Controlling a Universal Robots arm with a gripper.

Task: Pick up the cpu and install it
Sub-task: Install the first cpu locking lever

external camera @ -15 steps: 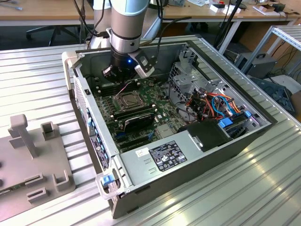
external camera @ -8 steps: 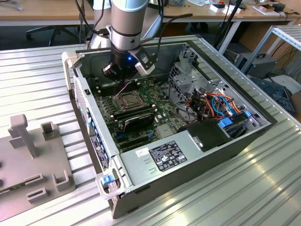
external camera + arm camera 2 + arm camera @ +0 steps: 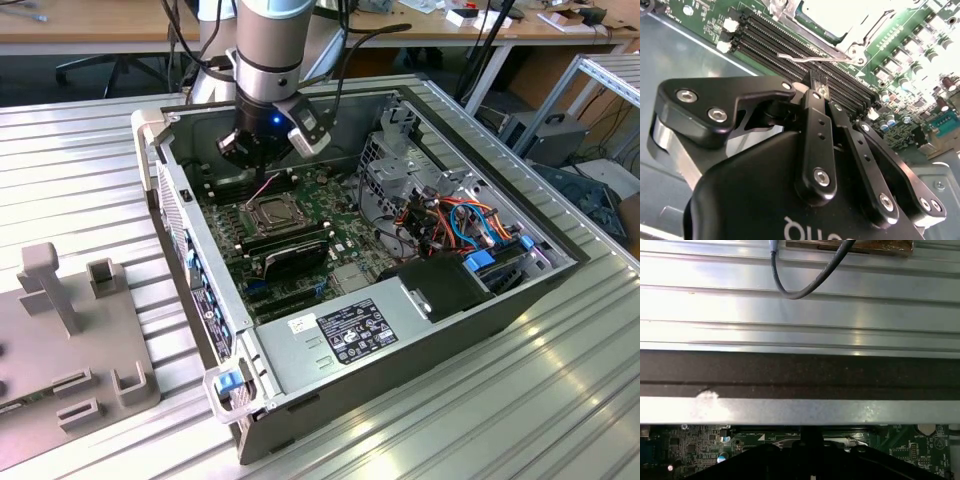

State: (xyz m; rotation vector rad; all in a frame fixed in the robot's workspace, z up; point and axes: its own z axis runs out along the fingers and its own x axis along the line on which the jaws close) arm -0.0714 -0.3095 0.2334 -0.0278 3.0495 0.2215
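Note:
The cpu (image 3: 826,15) shows its dull silver-grey top inside the socket on the green motherboard, framed by the shiny retention frame (image 3: 850,47). In the exterior view the socket (image 3: 272,212) lies mid-board in the open computer case. My gripper (image 3: 258,165) hangs just behind the socket, close over the memory slots. In the second wrist view my gripper (image 3: 816,82) has its black fingers (image 3: 812,130) pressed together with nothing between them. Its tip sits right beside the thin wire lever (image 3: 812,58), which stands free along the socket's edge.
The case wall (image 3: 800,375) rises close behind the gripper. Memory slots (image 3: 770,37) run beside the socket. A black card (image 3: 290,250), drive cage (image 3: 400,170), coloured cables (image 3: 460,220) and power supply (image 3: 350,335) crowd the case. A grey fixture plate (image 3: 60,340) lies at the exterior view's left.

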